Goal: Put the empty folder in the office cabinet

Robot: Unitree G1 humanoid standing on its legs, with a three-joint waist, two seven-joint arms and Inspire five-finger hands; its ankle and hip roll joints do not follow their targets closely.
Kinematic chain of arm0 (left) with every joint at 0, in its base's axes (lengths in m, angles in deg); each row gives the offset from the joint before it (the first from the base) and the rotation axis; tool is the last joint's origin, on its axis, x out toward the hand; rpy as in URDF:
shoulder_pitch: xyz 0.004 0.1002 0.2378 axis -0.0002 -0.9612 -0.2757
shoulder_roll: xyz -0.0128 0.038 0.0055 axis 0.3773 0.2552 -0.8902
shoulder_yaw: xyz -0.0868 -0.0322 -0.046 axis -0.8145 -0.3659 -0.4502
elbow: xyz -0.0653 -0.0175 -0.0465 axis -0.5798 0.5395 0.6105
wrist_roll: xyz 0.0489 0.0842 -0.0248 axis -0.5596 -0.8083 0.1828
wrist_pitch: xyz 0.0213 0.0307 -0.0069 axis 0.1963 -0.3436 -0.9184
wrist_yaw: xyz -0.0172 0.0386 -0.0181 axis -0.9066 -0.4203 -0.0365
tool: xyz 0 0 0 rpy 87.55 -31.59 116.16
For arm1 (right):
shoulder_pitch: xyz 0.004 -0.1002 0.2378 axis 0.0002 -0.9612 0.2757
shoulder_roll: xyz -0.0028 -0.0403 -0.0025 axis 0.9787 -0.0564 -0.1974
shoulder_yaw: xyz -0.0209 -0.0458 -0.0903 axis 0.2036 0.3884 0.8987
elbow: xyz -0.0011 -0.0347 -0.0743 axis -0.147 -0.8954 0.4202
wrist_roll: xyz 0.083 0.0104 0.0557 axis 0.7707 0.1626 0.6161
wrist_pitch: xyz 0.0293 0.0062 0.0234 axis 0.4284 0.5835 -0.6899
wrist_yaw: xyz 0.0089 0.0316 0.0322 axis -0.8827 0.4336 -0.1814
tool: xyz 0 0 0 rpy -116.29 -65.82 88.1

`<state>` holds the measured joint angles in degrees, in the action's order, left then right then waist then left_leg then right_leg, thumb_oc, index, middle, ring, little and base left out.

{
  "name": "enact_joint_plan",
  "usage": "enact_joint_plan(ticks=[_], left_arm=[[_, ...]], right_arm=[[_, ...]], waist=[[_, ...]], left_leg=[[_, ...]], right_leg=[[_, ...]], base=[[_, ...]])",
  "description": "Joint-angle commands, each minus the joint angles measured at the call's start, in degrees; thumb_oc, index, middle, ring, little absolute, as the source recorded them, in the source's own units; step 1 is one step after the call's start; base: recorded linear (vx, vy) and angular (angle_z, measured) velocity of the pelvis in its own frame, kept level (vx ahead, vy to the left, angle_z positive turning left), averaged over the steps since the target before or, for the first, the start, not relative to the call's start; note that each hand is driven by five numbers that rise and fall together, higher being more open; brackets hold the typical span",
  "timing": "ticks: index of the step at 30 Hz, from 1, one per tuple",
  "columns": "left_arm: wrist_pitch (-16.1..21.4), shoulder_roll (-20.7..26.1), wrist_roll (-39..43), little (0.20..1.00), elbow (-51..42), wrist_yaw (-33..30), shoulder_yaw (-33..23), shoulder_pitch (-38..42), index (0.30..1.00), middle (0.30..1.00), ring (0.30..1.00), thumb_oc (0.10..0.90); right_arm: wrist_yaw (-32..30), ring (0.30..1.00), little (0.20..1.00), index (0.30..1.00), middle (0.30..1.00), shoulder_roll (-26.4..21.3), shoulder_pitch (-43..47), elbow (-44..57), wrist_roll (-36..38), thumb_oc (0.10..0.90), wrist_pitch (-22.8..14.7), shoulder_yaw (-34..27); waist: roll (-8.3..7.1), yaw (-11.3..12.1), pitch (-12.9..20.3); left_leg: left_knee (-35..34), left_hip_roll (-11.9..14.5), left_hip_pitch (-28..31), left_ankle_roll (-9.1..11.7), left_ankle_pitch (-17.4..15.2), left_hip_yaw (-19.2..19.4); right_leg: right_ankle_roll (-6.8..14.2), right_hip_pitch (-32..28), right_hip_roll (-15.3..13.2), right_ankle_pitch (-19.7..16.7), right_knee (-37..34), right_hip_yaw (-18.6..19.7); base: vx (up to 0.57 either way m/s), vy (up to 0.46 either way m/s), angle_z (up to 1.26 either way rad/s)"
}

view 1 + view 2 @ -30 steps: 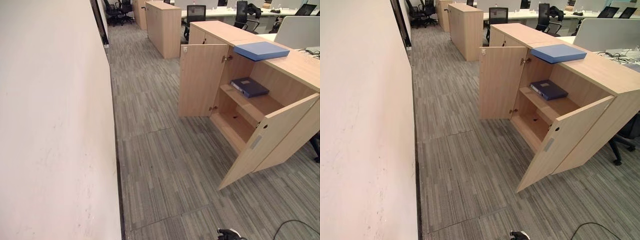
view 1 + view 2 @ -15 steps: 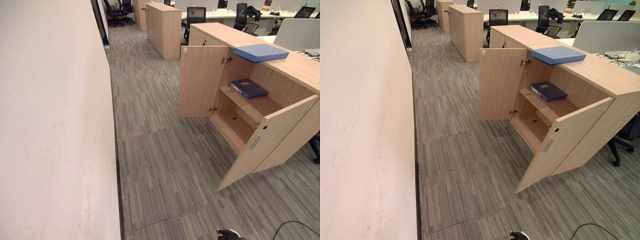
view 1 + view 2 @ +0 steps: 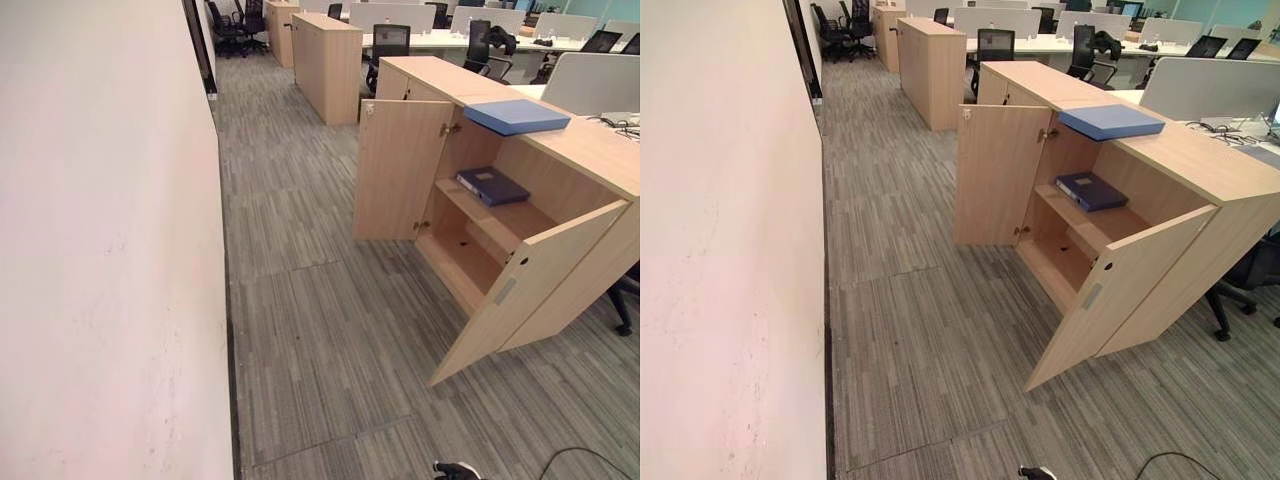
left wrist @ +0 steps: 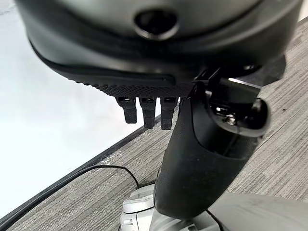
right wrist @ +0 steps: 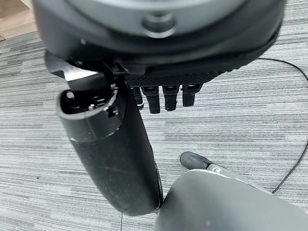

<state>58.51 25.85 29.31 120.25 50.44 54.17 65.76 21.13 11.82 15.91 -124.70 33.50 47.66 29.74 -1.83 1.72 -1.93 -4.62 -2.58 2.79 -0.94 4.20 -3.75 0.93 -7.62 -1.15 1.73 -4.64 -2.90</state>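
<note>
The whole view tilts a little against a moment ago, taking in more of the far office; the camera has shifted, and nothing in the room has moved. For the task, that reads as an approach barely begun.

The left robot hand [image 4: 149, 62] hangs low over the carpet, fingers straight and relaxed, holding nothing. The right robot hand [image 5: 159, 53] hangs the same way, loose and empty.

The office cabinet [image 3: 400, 165] stands well ahead of both robot hands and off to the right of the right one, both doors swung wide. A light blue folder [image 3: 517, 116] lies flat on the cabinet's worktop [image 3: 590, 150], far out of reach of either robot hand. A dark blue folder [image 3: 493, 185] already lies on the upper shelf [image 3: 520, 215] inside. Which of the two is the empty one cannot be told from here; the one on the worktop looks the likelier to need storing, with free shelf beside the dark one and a bare lower compartment below.

Grey striped carpet [image 3: 320, 330] runs open from under the robot hands to the cabinet. A pale wall [image 3: 100, 250] stands close on the left robot hand's side. Farther ahead stand another wooden cabinet [image 3: 328, 60], black office chairs [image 3: 391, 40] and rows of desks [image 3: 1090, 45].
</note>
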Motion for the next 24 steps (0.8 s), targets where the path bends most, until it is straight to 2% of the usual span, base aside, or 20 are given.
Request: enact_joint_plan(ticks=[1,2,3,4,6,8,10,11,14,15,17,19,21,22,24], left_arm=[[0.4,0.7,1.4,0.9,3.9,-1.8,-2.5,4.7,0.9,0.9,0.9,0.8],[0.5,0.9,3.5,0.9,4.0,-2.3,-3.8,4.8,0.9,0.9,0.9,0.8],[0.5,0.9,3.5,0.9,4.0,-2.3,-3.8,4.8,0.9,0.9,0.9,0.8],[0.9,1.1,5.5,0.9,3.2,-2.9,-4.7,4.8,0.9,0.9,0.9,0.8],[1.2,1.0,6.0,0.9,2.2,-3.8,-4.5,5.1,0.9,0.9,0.9,0.8],[1.3,0.9,6.4,0.9,2.2,-4.4,-4.3,5.1,0.9,0.9,0.9,0.8],[1.5,0.9,6.8,0.9,2.3,-4.5,-4.5,4.8,0.9,0.9,0.9,0.8],[1.8,0.8,8.0,0.9,2.4,-4.6,-5.6,3.9,0.9,0.9,0.9,0.8],[1.9,0.1,9.0,0.9,2.3,-4.9,-6.5,2.4,0.9,0.9,0.9,0.8],[1.9,0.1,9.0,0.9,2.3,-4.9,-6.5,2.4,0.9,0.9,0.9,0.8],[2.0,-0.4,8.9,0.9,2.3,-5.4,-6.5,1.5,0.9,0.9,0.9,0.8],[1.9,-0.6,8.9,0.9,2.8,-5.2,-7.2,0.7,0.9,0.9,0.9,0.8],[1.8,-0.7,9.3,0.9,3.3,-4.9,-8.2,0.0,0.9,0.9,0.9,0.8],[1.7,-0.8,9.2,0.9,3.9,-5.2,-8.7,-0.4,0.9,0.9,0.9,0.8],[1.7,-0.6,9.1,0.9,4.1,-5.2,-9.1,-0.5,0.9,0.9,0.9,0.8]], right_arm=[[-0.6,0.9,0.9,0.9,0.9,-1.3,1.0,-0.1,0.3,0.8,0.0,0.7],[-0.7,0.9,0.9,0.9,0.9,-0.9,0.4,-0.4,0.8,0.8,-0.1,0.2],[-0.7,0.9,0.9,0.9,0.9,-0.9,0.4,-0.4,0.8,0.8,-0.1,0.2],[-0.5,0.9,0.9,0.9,0.9,-1.0,0.0,-0.7,0.8,0.8,0.0,0.1],[-0.9,0.9,0.9,0.9,0.9,-1.7,0.5,-1.1,0.0,0.8,0.1,0.6],[-1.5,0.9,0.9,0.9,0.9,-2.3,1.5,-1.7,-0.7,0.8,0.3,1.1],[-1.6,0.9,0.9,0.9,0.9,-2.4,1.6,-1.9,-0.8,0.8,0.3,1.2],[-1.6,0.9,0.9,0.9,0.9,-2.8,1.8,-1.8,-0.9,0.8,0.2,1.3],[-2.0,0.9,0.9,0.9,0.9,-3.2,2.1,-1.8,-1.4,0.8,0.2,1.3],[-2.0,0.9,0.9,0.9,0.9,-3.2,2.1,-1.8,-1.4,0.8,0.2,1.3],[-2.5,0.9,0.9,0.9,0.9,-3.2,2.5,-2.5,-1.6,0.8,0.2,1.2],[-2.7,0.9,0.9,0.9,0.9,-2.9,2.5,-3.6,-2.1,0.8,0.4,0.6],[-2.4,0.9,0.9,0.9,0.9,-2.6,2.5,-3.8,-2.2,0.8,0.4,0.5],[-2.5,0.9,0.9,0.9,0.9,-1.9,2.0,-4.4,-2.9,0.8,0.5,0.2],[-2.4,0.9,0.9,0.9,0.9,-1.6,1.8,-4.8,-3.2,0.8,0.7,-0.1]], waist=[[-0.53,0.2,-2.4],[-1.56,0.1,-3.1],[-1.56,0.1,-3.1],[-2.66,0.4,-4.7],[-2.98,1.3,-7.4],[-2.79,2.1,-8.2],[-2.79,2.8,-8.1],[-2.82,3.9,-7.7],[-1.72,5.6,-7.5],[-1.73,5.6,-7.5],[-0.71,6.5,-7.1],[0.02,8.0,-6.5],[0.08,8.7,-5.8],[0.43,8.7,-4.2],[0.16,8.8,-3.5]], left_leg=[[-0.2,-1.4,4.2,-0.8,-8.3,-5.0],[5.6,-0.8,2.3,0.2,-10.6,-3.9],[5.9,-0.8,2.2,0.2,-10.8,-3.9],[16.2,-0.5,-1.8,1.5,-12.9,-1.3],[29.2,0.0,-10.1,0.9,-9.8,0.2],[35.1,-0.6,-17.0,-0.9,-7.6,0.5],[35.1,-1.3,-19.0,-1.4,-7.4,0.4],[31.5,-2.7,-22.0,-1.0,-6.4,-0.1],[17.8,-1.6,-21.8,0.8,0.3,0.6],[17.7,-1.6,-21.8,0.8,0.3,0.6],[8.5,-0.7,-22.7,1.3,3.6,2.9],[2.6,-0.3,-23.6,2.1,6.0,5.2],[0.6,-0.5,-22.0,1.6,6.1,4.4],[-0.3,0.1,-20.7,1.8,9.6,3.8],[-0.2,0.2,-20.0,1.6,9.6,4.2]], right_leg=[[0.5,5.3,3.4,1.9,6.6,-2.1],[0.0,5.3,3.3,3.1,8.2,-2.2],[0.0,5.4,3.3,3.1,8.3,-2.2],[-0.7,4.7,3.0,4.2,9.3,-2.1],[-1.9,3.7,2.7,4.7,9.9,-2.4],[-2.5,3.7,3.1,5.2,10.4,-2.4],[-2.5,3.4,3.1,5.4,10.3,-2.1],[-2.4,2.3,3.2,5.6,9.2,-1.5],[-2.1,-0.9,4.1,6.4,7.1,-1.1],[-2.1,-0.9,4.1,6.4,7.1,-1.0],[-2.0,-3.2,4.7,7.1,5.9,-0.2],[-1.8,-6.1,5.0,7.9,5.1,1.7],[-1.4,-6.9,4.8,7.9,4.7,2.5],[-0.9,-7.4,4.5,8.4,4.2,2.7],[-0.2,-7.9,3.6,9.0,3.9,2.5]], base=[[0.07,-0.172,0.01],[0.04,-0.096,0.02],[0.07,-0.19,0.07],[0.0,-0.131,0.1],[-0.02,-0.137,0.13],[0.02,-0.064,0.13],[0.1,-0.01,-0.18],[0.19,0.027,-0.25],[0.24,0.055,-0.04],[0.22,0.073,0.09],[0.28,0.117,0.2],[0.43,0.222,0.01],[0.32,0.195,-0.39],[0.21,0.143,-0.66],[0.33,0.248,-0.69]])
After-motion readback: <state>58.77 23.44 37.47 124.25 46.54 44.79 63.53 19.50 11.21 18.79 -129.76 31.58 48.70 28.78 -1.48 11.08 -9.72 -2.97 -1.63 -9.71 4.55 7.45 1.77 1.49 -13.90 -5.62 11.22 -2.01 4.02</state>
